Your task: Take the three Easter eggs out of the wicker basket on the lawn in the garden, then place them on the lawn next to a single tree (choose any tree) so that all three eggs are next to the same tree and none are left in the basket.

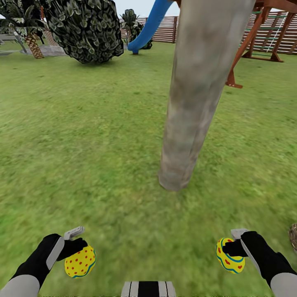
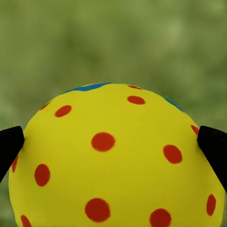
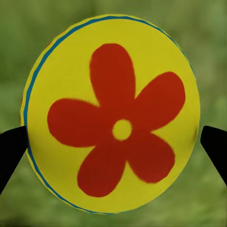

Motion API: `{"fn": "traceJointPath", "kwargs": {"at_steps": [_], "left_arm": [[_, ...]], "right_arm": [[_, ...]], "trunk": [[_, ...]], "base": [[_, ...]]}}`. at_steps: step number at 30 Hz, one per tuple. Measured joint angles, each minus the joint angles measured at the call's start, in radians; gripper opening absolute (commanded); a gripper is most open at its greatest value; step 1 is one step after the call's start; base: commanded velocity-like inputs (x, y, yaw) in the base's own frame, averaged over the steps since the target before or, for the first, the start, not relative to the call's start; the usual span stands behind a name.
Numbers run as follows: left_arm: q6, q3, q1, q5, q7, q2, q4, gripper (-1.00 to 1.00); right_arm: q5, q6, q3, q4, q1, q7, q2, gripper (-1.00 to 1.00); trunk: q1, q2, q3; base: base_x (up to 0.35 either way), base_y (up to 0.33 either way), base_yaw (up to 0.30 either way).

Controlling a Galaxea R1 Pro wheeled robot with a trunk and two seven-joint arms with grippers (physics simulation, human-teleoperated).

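Observation:
A thick grey-brown tree (image 1: 194, 107) trunk rises from the lawn (image 1: 82, 144) straight ahead of me. My left gripper (image 1: 79, 255) is shut on a yellow Easter egg (image 1: 80, 262) with red dots, held low at the near left; up close that egg (image 2: 113, 161) sits between two black fingers (image 2: 9, 146). My right gripper (image 1: 232, 251) is shut on a second Easter egg (image 1: 229, 255) with blue-green bands at the near right; its end (image 3: 111, 113) shows a red flower mark. A sliver of the wicker basket (image 1: 293, 237) peeks in at the right edge.
A wooden playset (image 1: 268, 37) with a blue slide (image 1: 150, 24) stands behind the trunk, before a slatted fence (image 1: 165, 29). A dark leafy bush (image 1: 86, 31) and a palm (image 1: 29, 29) stand at the far left. Open grass lies between my grippers and the trunk.

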Motion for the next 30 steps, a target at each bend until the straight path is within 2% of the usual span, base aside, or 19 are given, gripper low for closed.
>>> {"fn": "traceJointPath", "kwargs": {"at_steps": [9,14,18,24,25,26,30], "left_arm": [[-0.002,-0.003,0.000,0.000,0.000,-0.002,-0.003,-1.00],[-0.002,0.000,0.000,0.002,-0.001,0.001,-0.009,-1.00],[-0.002,-0.003,0.000,0.000,0.001,-0.001,-0.008,-1.00],[-0.005,-0.004,0.000,0.001,0.002,-0.003,-0.009,-1.00],[-0.005,-0.004,0.000,0.001,0.002,-0.003,-0.009,-1.00],[-0.005,-0.003,0.000,0.002,0.002,-0.003,-0.010,1.00],[-0.006,0.003,0.000,0.003,0.003,-0.003,-0.011,1.00]], "right_arm": [[0.000,0.000,0.001,0.000,0.000,-0.001,0.000,-1.00],[0.000,0.000,0.001,0.000,0.000,-0.001,0.000,-1.00],[0.000,0.000,0.001,0.000,0.000,-0.001,0.000,-1.00],[0.001,-0.001,0.001,0.000,0.000,-0.001,0.000,-1.00],[0.001,-0.001,0.001,0.000,0.000,-0.001,0.000,1.00],[0.001,-0.001,0.001,0.000,0.000,-0.001,0.000,1.00],[0.001,-0.003,0.000,0.000,0.000,-0.001,-0.002,1.00]], "trunk": [[0.004,-0.002,-0.035],[0.004,-0.002,-0.035],[0.006,-0.003,-0.050],[0.006,-0.003,-0.050],[0.006,-0.003,-0.050],[0.006,-0.003,-0.050],[0.006,-0.003,-0.050]], "base": [[0.000,0.000,0.000],[0.000,0.000,0.000],[0.000,0.000,0.000],[0.000,0.000,0.000],[0.000,0.000,0.000],[0.000,0.000,0.000],[0.000,0.000,0.000]]}}
